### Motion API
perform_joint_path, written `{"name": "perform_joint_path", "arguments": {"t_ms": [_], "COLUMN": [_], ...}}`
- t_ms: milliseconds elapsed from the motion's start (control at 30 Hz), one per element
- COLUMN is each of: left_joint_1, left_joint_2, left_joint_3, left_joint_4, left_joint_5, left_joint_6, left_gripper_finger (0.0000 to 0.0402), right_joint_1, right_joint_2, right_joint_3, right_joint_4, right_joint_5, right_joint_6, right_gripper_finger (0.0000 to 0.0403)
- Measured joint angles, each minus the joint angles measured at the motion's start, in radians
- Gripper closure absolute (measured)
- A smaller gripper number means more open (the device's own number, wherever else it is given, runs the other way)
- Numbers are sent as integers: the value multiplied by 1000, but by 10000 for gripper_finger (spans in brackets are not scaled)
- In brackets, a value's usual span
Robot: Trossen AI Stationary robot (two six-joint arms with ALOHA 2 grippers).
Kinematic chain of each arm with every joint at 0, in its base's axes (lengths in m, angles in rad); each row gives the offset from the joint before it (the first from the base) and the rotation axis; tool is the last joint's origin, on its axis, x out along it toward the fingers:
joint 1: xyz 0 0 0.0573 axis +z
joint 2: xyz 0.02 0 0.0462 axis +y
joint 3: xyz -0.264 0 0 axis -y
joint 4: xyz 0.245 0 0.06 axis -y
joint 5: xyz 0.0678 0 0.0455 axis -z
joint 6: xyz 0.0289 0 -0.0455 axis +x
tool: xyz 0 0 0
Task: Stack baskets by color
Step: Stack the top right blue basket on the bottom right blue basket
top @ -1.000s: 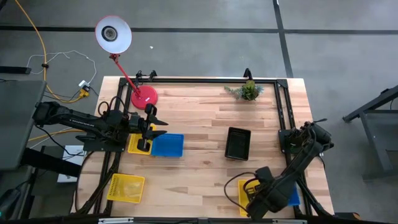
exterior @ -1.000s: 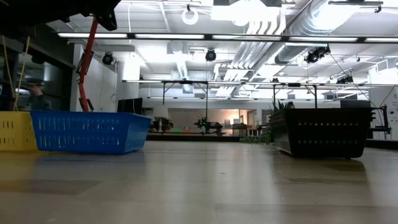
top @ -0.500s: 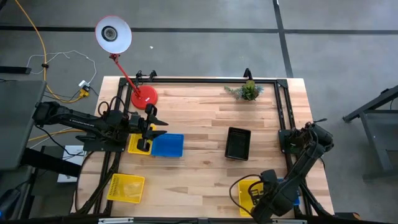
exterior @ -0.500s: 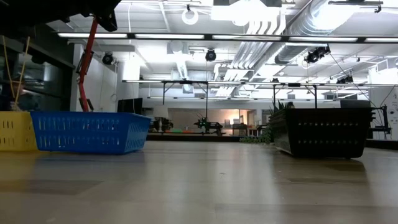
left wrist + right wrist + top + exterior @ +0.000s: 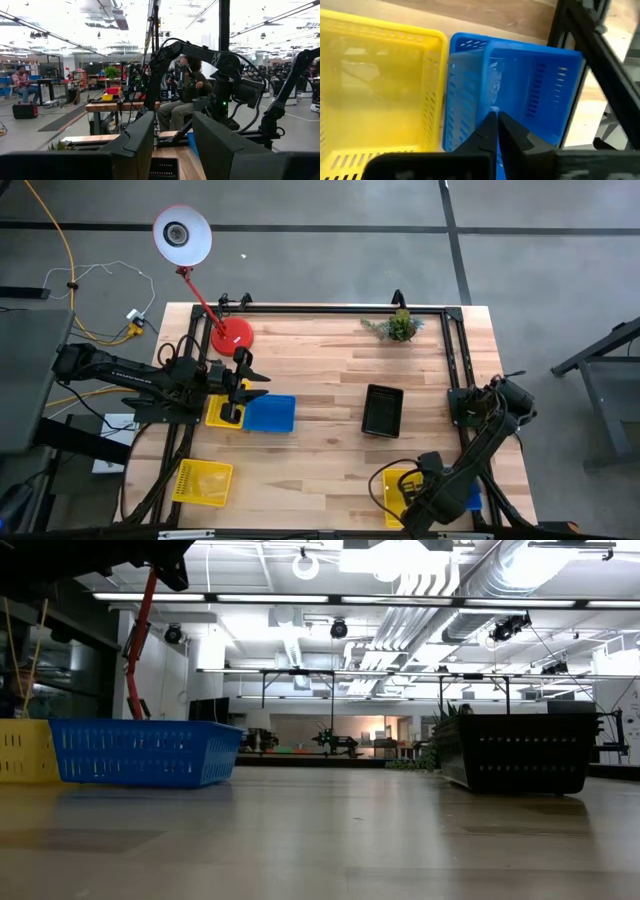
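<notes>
Right wrist view shows two blue baskets nested: right gripper (image 5: 496,119) pinches a near-right blue slotted plastic basket (image 5: 520,95)'s wall; left gripper (image 5: 232,412), jaws parted, hovers over the left yellow slotted plastic basket (image 5: 216,412).

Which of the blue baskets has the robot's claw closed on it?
One of the two nested blue baskets at the table's near right corner, beside a yellow basket. The right gripper is shut on its wall. The blue basket on the left is untouched.

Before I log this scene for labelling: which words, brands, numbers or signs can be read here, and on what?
None can be read.
Baskets: plain slotted plastic, no print.
Lamp, plant, table: no lettering.
Room behind, in the left wrist view: any signs there are too small to read.
</notes>
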Motion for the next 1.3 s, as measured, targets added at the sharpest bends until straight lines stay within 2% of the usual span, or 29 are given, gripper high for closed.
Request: {"name": "perform_joint_path", "arguments": {"t_ms": [500, 667, 900, 1300], "left_joint_1": [0, 0, 0, 0], "left_joint_2": [0, 0, 0, 0], "left_joint_3": [0, 0, 0, 0], "left_joint_4": [-1, -1, -2, -4], "left_joint_5": [0, 0, 0, 0], "left_joint_6": [-23, -23, -23, -23], "left_gripper_finger": [280, 280, 280, 280], "right_joint_1": [0, 0, 18, 20], "right_joint_2": [1, 1, -13, -13], "right_joint_3": [-62, 30, 115, 21], "right_joint_4": [43, -76, -48, 10], "right_joint_5": [-5, 4, 205, 132], "right_joint_6": [2, -13, -58, -65], "right_gripper_finger": [403, 403, 403, 403]}}
